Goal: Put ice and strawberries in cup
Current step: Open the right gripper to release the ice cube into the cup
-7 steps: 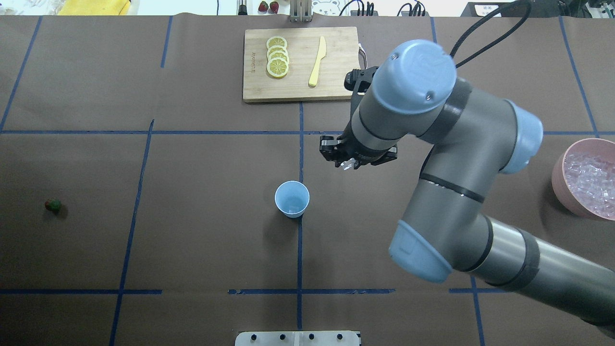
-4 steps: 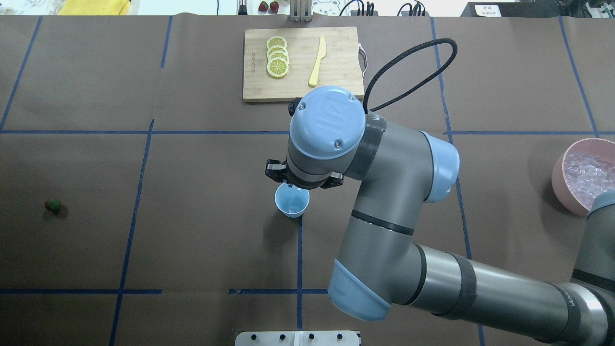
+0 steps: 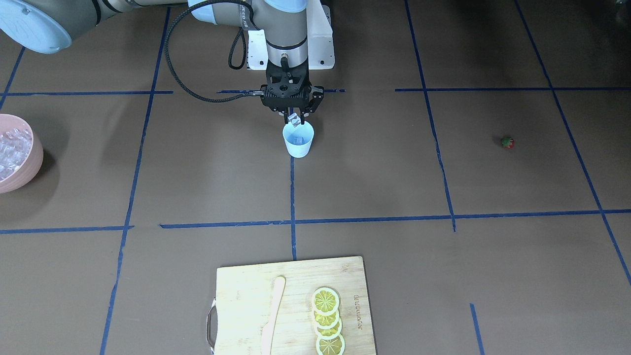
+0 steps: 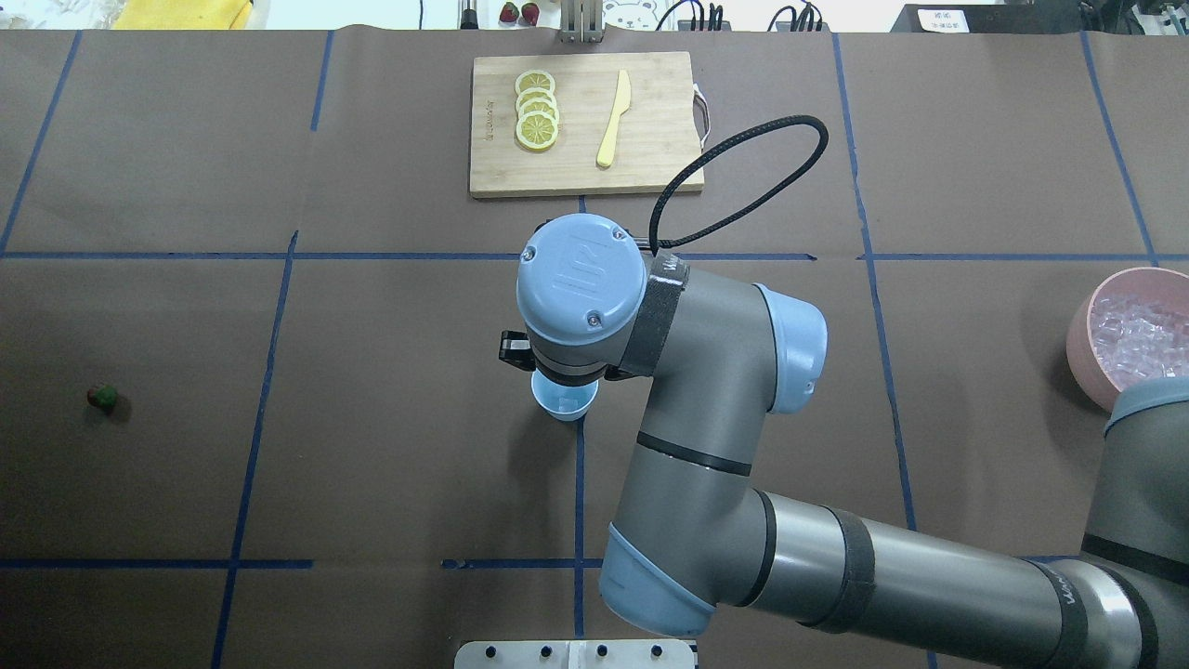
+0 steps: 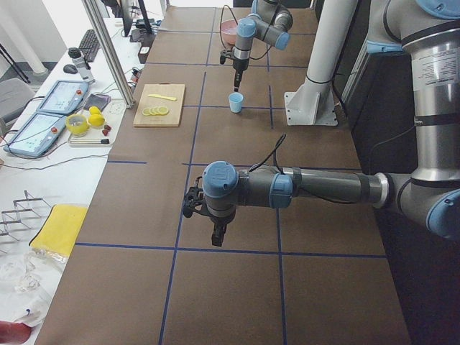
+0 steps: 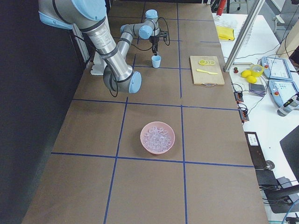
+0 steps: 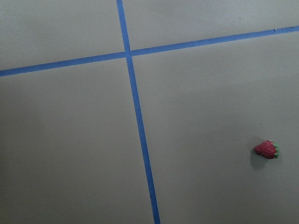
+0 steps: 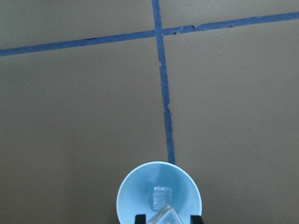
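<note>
The pale blue cup (image 3: 298, 145) stands mid-table on a blue tape line; it also shows in the overhead view (image 4: 562, 405). My right gripper (image 3: 294, 117) hangs just above its mouth, shut on a clear ice cube (image 3: 294, 121). In the right wrist view the held cube (image 8: 164, 215) sits over the cup (image 8: 133, 189), and another ice cube (image 8: 160, 195) lies on its bottom. The strawberry (image 4: 102, 398) lies far out on my left side; it also shows in the left wrist view (image 7: 266, 149). My left gripper (image 5: 215, 236) hovers over that area; I cannot tell whether it is open.
A pink bowl (image 4: 1080, 339) full of ice cubes stands at the table's right edge. A wooden cutting board (image 4: 650, 163) with lemon slices (image 4: 536, 111) and a yellow knife (image 4: 613, 121) lies at the far middle. Blue tape lines grid the brown table.
My right arm has swung left from the middle right, carrying the ice cube, and stopped with the gripper over the cup. Its wrist now covers the far part of the cup from overhead.
</note>
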Controlling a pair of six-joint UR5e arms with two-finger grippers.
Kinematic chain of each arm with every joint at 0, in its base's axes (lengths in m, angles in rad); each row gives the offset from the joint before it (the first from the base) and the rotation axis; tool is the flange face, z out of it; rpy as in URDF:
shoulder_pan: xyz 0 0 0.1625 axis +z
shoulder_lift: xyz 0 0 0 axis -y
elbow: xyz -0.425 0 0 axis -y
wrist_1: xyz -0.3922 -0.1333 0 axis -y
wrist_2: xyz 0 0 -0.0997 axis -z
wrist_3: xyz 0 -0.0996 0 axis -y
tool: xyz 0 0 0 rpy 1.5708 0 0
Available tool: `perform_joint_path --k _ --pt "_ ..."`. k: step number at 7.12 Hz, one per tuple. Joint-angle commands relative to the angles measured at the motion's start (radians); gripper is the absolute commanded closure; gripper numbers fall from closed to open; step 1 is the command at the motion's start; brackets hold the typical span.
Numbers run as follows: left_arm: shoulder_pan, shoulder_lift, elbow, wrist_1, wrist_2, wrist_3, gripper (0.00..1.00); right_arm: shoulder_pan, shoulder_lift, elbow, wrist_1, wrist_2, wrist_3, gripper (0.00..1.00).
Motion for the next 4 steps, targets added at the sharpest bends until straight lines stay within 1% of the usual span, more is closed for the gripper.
perform_joint_path --k 1,2,4 --pt "0.001 0.000 0.004 0.000 0.000 0.000 0.00 -0.007 -0.003 -0.007 0.001 -0.013 -0.018 0.24" --pt "0.001 0.000 0.005 0.000 0.000 0.000 0.00 -0.011 -0.002 -0.005 0.001 -0.030 -0.023 0.01" --pt "0.001 0.000 0.008 -0.001 0.000 0.000 0.00 -0.013 -0.002 -0.004 0.001 -0.030 -0.023 0.01"
